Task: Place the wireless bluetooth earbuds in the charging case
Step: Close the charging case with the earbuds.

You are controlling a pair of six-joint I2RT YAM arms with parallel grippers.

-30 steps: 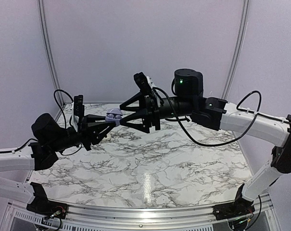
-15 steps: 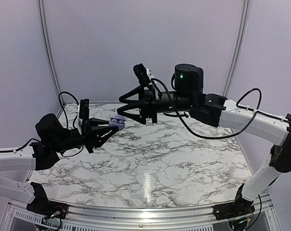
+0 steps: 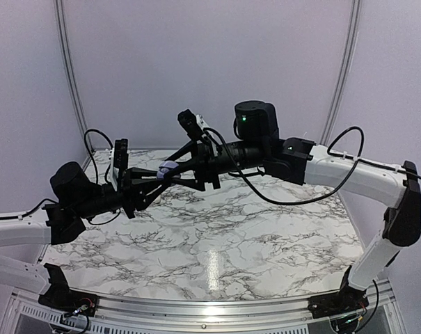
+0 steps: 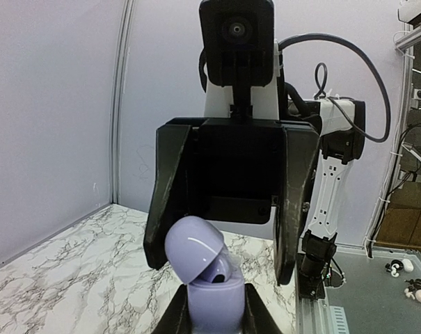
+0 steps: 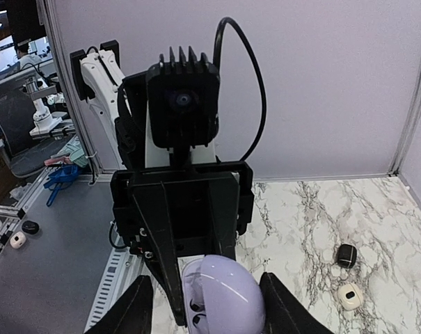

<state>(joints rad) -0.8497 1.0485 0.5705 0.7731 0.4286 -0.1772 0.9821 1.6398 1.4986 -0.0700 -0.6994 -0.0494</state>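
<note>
My left gripper (image 4: 215, 319) is shut on a lilac charging case (image 4: 215, 300), held upright in the air above the back left of the table. Its lid (image 4: 195, 249) stands half open. Under the lid, what looks like a lilac earbud (image 4: 218, 276) with a dark spot sits in the case. My right gripper (image 5: 209, 313) faces the left one, open, with one finger on each side of the lid (image 5: 227, 296) and a clear gap on one side only. From the top view the case (image 3: 167, 168) shows where the two grippers meet.
A small black rounded object (image 5: 346, 255) and a white one (image 5: 348, 296) lie on the marble table (image 3: 217, 236) near its back left. The white booth walls stand close behind. More small items (image 4: 398, 265) lie on a grey surface beyond the table.
The right gripper has come left and down until its fingers straddle the case lid, and they have narrowed. The left gripper has held the case throughout, shifting only slightly.
</note>
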